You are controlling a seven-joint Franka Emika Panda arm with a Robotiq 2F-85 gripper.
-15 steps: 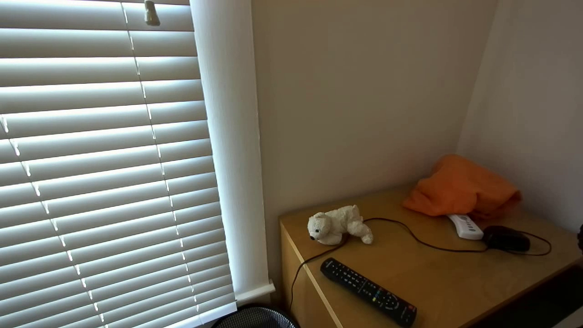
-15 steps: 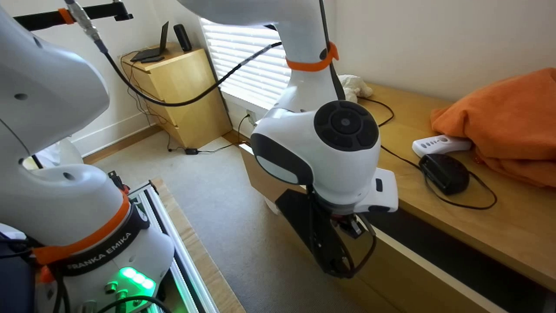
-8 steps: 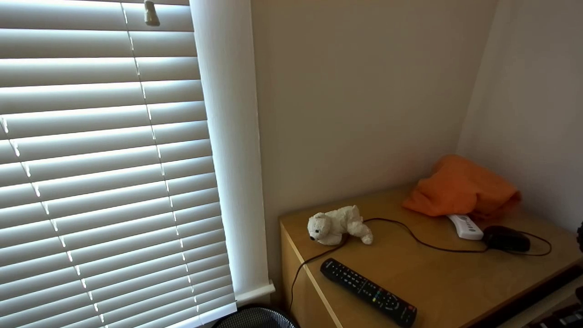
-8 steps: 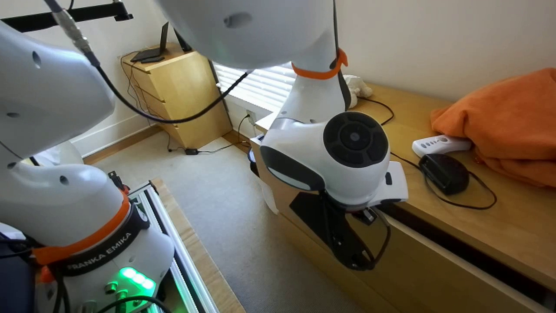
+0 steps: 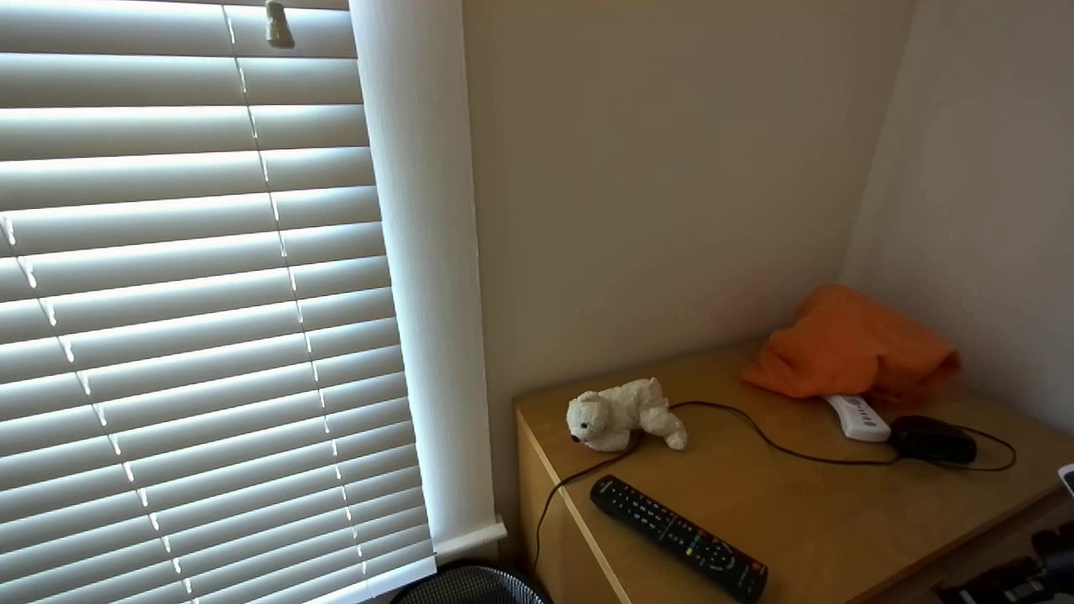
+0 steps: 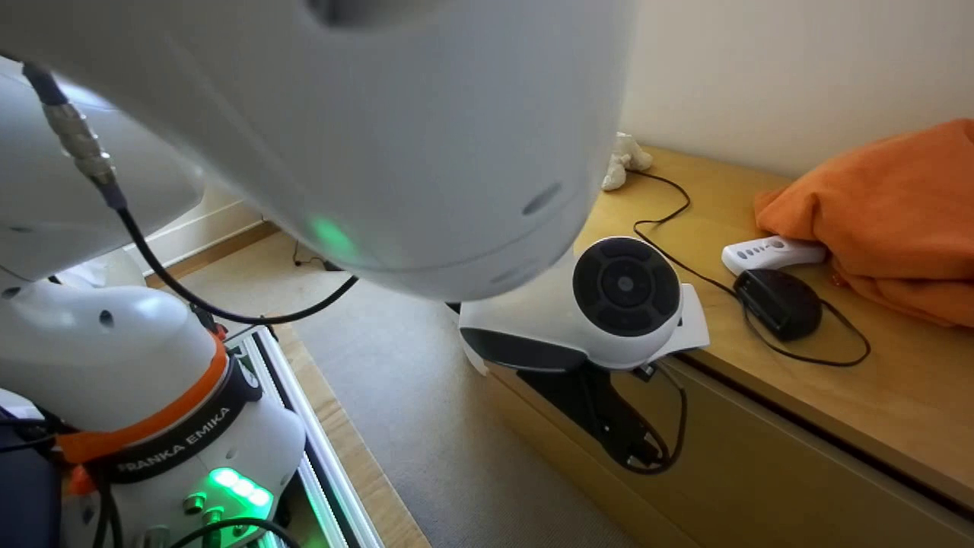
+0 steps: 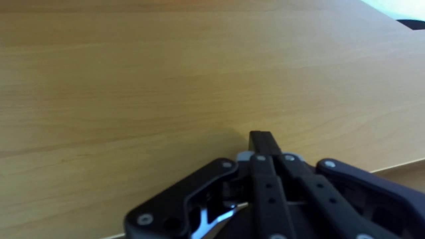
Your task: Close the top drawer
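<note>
Clenched on nothing, the pincer (image 7: 265, 146) could slip along the face of the top drawer (image 6: 768, 464), nearly closed under the tabletop (image 6: 898, 396) at four o'clock in an exterior view; pushing off-centre might skew it, leaving one end ajar.

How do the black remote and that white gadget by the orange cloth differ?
The black remote is crowded with small buttons, a few coloured; the white gadget shows only a few marks. The black remote lies uncovered, while one end of the white gadget seems tucked under the orange cloth. Both rest on the same wooden top.
</note>
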